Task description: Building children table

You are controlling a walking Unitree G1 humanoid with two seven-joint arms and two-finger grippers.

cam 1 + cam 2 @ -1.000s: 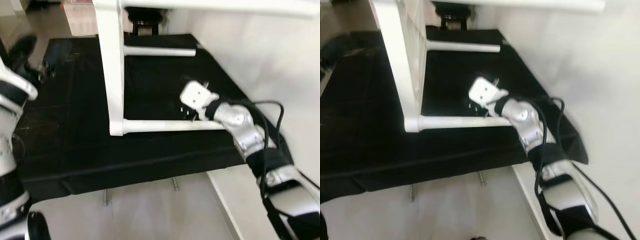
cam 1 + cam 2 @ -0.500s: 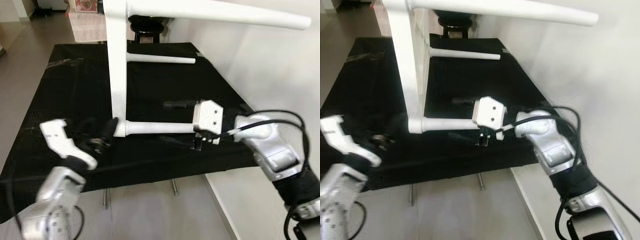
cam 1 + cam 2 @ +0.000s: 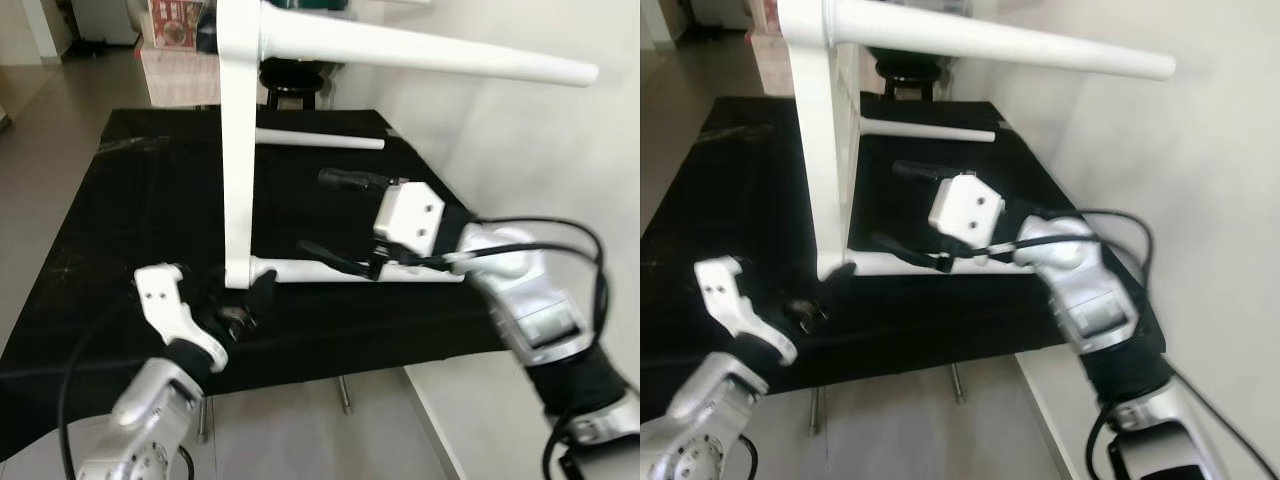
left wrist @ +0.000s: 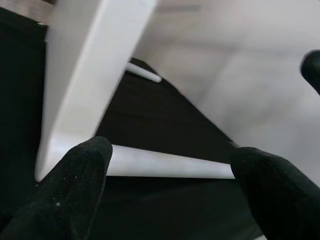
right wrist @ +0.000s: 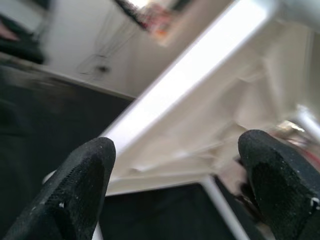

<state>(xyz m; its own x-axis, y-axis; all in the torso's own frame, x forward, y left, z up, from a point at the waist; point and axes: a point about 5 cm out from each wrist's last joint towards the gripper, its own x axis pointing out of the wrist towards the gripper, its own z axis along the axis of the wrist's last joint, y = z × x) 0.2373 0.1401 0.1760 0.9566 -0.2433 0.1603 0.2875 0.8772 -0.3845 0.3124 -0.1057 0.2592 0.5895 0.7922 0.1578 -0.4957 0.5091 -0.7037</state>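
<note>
On the black cloth (image 3: 120, 210) lies the white table (image 3: 238, 150) on its side | left tool (image 3: 245, 305) wide, now nearer its corner | right tool (image 3: 335, 215) wide, higher | left wrist: lower leg (image 4: 165, 165) between fingers (image 4: 75, 190).

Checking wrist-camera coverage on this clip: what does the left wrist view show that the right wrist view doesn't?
Left wrist view: the left tool, open, faces a white round table leg lying along the black cloth, with a pale wall beyond.

Right wrist view: the right tool, open, looks at the white table frame at an angle, with blurred red-and-white clutter behind.

Shared: white table parts against the black cloth, seen between two spread black fingers.
</note>
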